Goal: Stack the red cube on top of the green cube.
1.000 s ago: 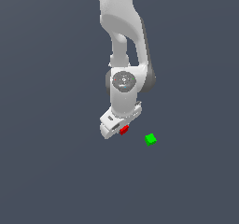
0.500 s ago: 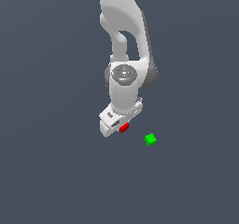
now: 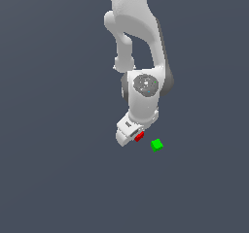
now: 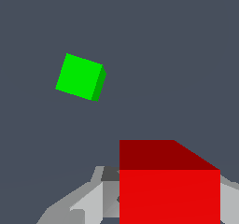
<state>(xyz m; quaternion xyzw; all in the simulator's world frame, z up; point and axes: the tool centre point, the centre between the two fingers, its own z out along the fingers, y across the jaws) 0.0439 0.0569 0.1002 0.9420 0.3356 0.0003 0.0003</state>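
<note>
The red cube (image 3: 139, 136) sits in the gripper (image 3: 132, 136), clamped between its fingers. The green cube (image 3: 156, 145) lies apart from them, just to the exterior view's right and slightly nearer.

Both views are evenly and rather dimly lit, rendered sharp with no blur, glare or edge distortion. The dark grey-blue ground (image 3: 53, 178) is shown flat, and no cast shadows are seen on it. Flat shading is given to the red cube (image 4: 169, 195) and green cube (image 4: 80, 77), one face darker.
</note>
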